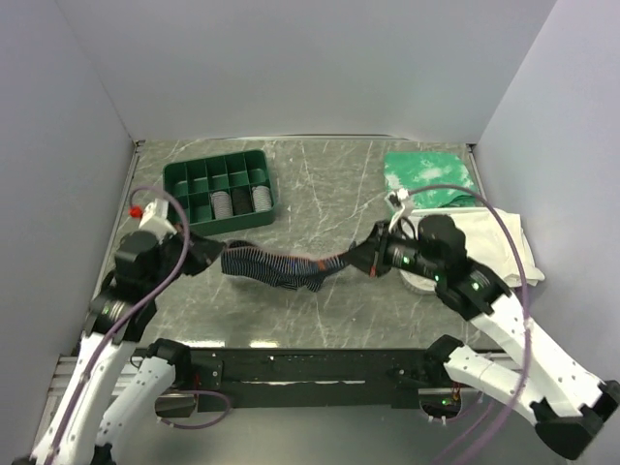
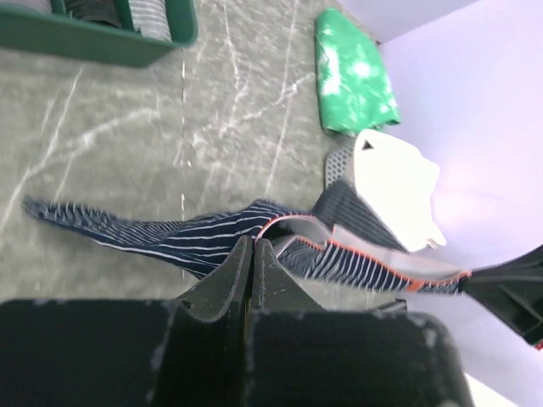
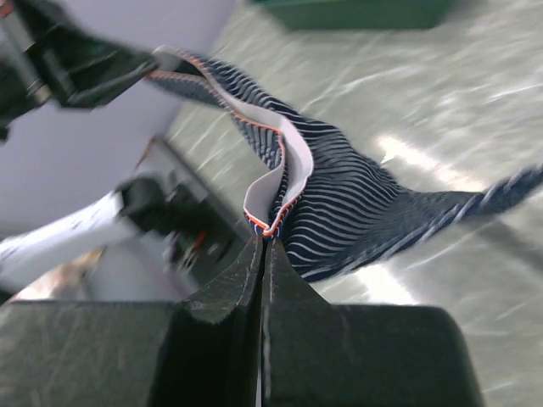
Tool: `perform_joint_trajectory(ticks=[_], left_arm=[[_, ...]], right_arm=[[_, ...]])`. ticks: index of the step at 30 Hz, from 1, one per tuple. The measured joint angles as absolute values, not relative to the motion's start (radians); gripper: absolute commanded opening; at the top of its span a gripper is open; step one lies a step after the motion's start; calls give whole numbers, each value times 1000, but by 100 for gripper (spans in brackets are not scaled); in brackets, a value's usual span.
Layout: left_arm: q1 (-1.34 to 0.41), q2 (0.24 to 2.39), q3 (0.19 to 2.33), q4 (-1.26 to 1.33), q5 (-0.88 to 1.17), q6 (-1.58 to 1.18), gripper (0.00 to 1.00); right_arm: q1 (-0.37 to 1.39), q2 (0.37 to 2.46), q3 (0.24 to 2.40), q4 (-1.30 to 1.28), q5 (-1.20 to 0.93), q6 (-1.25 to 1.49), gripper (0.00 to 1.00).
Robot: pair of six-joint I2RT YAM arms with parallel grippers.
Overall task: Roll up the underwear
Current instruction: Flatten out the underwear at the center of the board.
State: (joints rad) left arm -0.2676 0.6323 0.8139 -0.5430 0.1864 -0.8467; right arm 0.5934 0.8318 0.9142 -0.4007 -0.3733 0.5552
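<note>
Left end effector (image 1: 211, 256) and right end effector (image 1: 365, 260) are each closed tight on one end of the underwear (image 1: 276, 267), stretched between them at frame centre over the worktop (image 1: 320, 194); green tray (image 1: 221, 192) upper left.

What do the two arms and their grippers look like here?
Both the left arm and right arm have white links with black joints. A thin mauve cable loops along each. Small green lights glow on the right one. The left gripper and right gripper have black wedge-shaped fingers tapering to thin tips.
</note>
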Motion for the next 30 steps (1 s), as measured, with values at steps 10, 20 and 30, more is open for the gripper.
perform_joint_trajectory(ticks=[10, 20, 30], left_arm=[[-270, 450, 933, -830, 203, -890, 1], [-270, 716, 848, -753, 171, -894, 4], [-263, 1297, 823, -386, 136, -846, 1]], right_arm=[[818, 630, 914, -550, -176, 647, 0], [647, 976, 905, -545, -29, 612, 0], [414, 1636, 1035, -362, -145, 487, 0]])
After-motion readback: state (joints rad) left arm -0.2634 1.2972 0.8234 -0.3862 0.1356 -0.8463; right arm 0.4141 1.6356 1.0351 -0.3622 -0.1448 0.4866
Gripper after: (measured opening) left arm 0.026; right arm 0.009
